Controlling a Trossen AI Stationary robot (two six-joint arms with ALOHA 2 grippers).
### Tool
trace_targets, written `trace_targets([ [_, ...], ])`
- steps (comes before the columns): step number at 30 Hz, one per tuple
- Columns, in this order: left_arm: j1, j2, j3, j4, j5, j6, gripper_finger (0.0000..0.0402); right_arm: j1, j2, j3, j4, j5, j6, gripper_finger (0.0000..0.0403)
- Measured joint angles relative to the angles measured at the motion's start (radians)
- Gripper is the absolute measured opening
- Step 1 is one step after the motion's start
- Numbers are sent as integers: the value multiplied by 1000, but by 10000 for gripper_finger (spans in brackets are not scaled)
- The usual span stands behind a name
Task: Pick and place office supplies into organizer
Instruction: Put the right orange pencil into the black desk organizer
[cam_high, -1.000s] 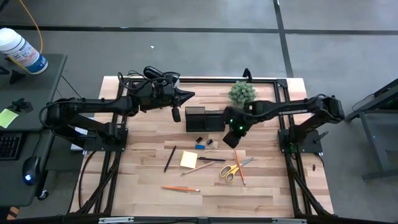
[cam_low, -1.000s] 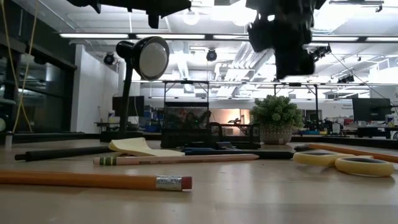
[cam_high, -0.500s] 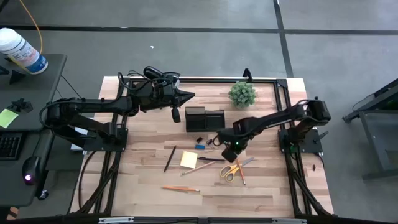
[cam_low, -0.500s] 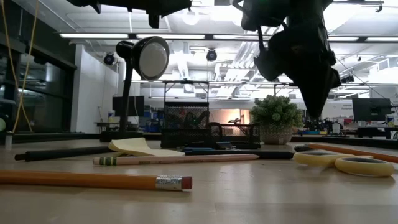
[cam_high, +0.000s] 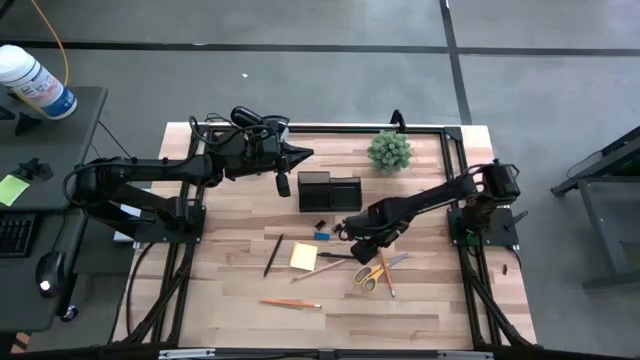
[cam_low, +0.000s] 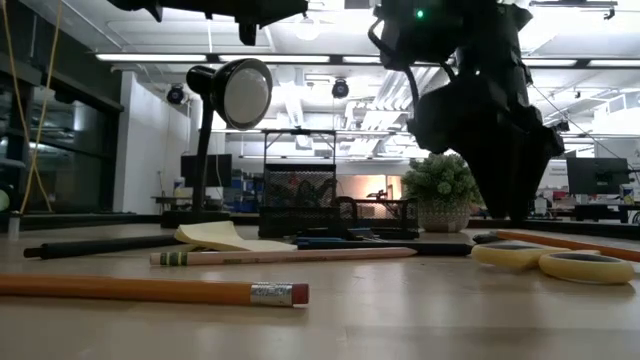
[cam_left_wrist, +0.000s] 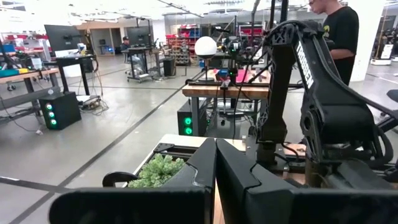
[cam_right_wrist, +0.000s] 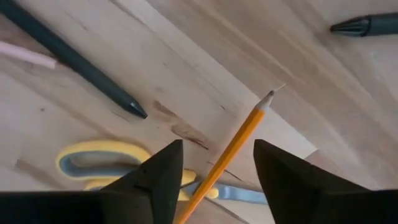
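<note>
orange pencil (cam_right_wrist: 233, 149) between right gripper (cam_right_wrist: 217, 171) fingers

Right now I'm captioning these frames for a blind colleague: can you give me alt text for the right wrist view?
The right claw hangs open just above a wooden table, its two dark fingers straddling an orange pencil whose sharpened tip points away. Yellow-handled scissors lie partly under the pencil, and a dark pen runs beside them.

end effector (cam_right_wrist: 214, 163) parted | orange pencil (cam_right_wrist: 230, 150) between | scissors (cam_right_wrist: 106, 159) beside
</note>
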Motion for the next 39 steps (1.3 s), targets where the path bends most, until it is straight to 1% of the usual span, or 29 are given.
trace_targets([
  [2,0,0,0,0,0,0,1,-1,10,0,-2,15,10,207],
  [6,0,0,0,0,0,0,1,-1,22,0,-6,56,46,204],
  [12,0,0,0,0,0,0,1,-1,24,0,-10,74,49,181],
  [17,0,0,0,0,0,-1,1,-1,24,0,-13,109,64,157],
  [22,0,0,0,0,0,-6,1,-1,24,0,-13,111,64,139],
  [26,0,0,0,0,0,-7,1,-1,24,0,-13,113,64,141],
  [34,0,0,0,0,0,-8,1,1,24,0,-14,111,67,161],
  [39,0,0,0,0,0,-8,1,29,24,0,-40,114,95,164],
])
